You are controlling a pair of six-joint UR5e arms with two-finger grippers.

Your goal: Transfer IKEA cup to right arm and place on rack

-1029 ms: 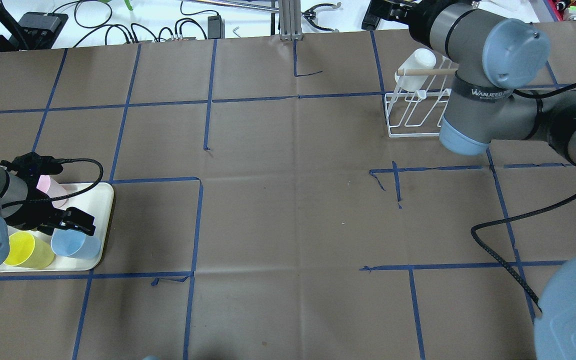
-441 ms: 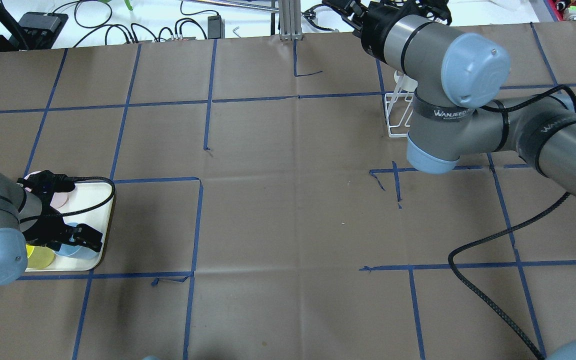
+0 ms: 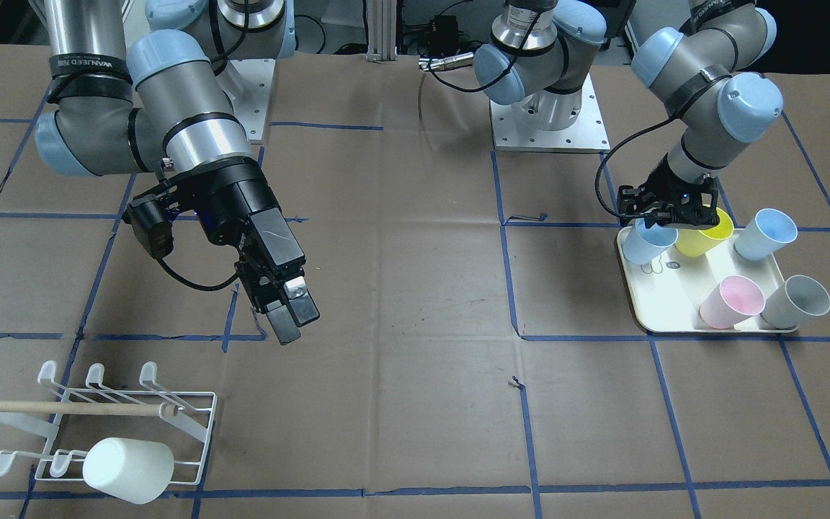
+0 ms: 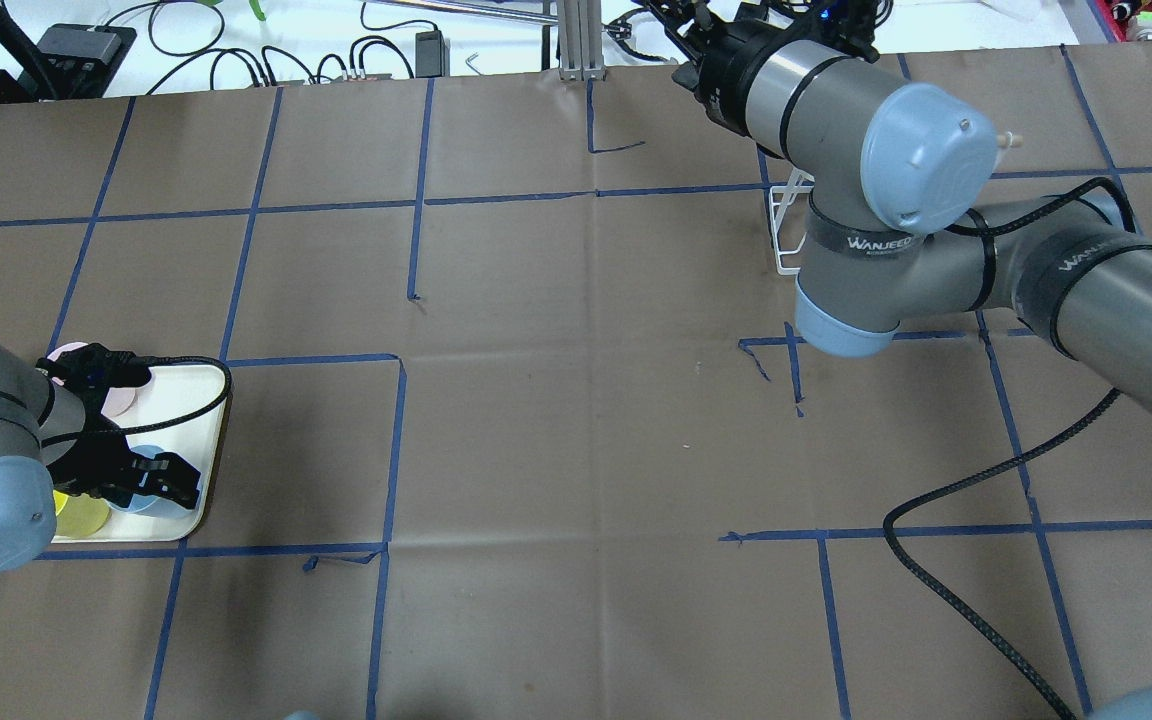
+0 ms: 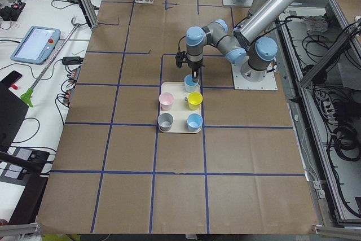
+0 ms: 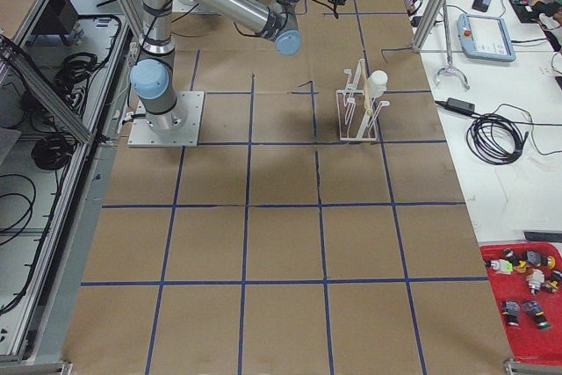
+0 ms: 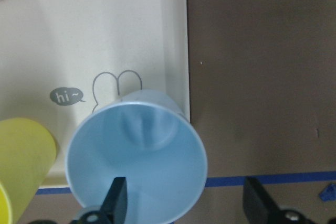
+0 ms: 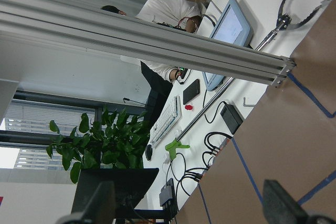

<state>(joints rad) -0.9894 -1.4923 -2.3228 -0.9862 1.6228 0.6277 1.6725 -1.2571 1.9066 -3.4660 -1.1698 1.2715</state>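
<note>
Left end effector (image 7: 181, 205): I see it spread wide and low over the tray. From the wrist camera one finger sits inside the mouth of the light blue cup (image 7: 137, 158) and the other outside its wall on the desk side, so the wall stands between them, not yet pinched.

Task cup: the light blue cup stands upright at the tray corner nearest the robot, mouth up, just beside the tray (image 7: 176, 35) edge and directly under the left end effector.

Neighbours: a yellow cup (image 7: 21, 161) stands just beside the blue one. Farther along the tray I see a second blue cup (image 3: 765, 233), a pink cup (image 3: 731, 302) and a grey cup (image 3: 795, 301).

Risk at the grasp: I judge a one-wall pinch on a thin tapered cup may let it swing or slip as it lifts. A skewed closing could also nudge the yellow cup or tip the blue one over the tray edge.

Right end effector (image 3: 290, 319): its long fingers are wide open and hold nothing. It hangs above the desk (image 3: 415, 303), well apart from the tray.

Risk at the handover: I judge those fingers must stay open until the cup arrives, or the two end effectors could knock it loose in mid air.

Rack (image 3: 127, 425): it stands at the far right of the desk, with a white cup (image 3: 129, 470) already on one prong.

Risk at the rack: I judge the wooden dowel (image 3: 62, 408) and that white cup narrow the free prongs, so a crooked approach could snag.
</note>
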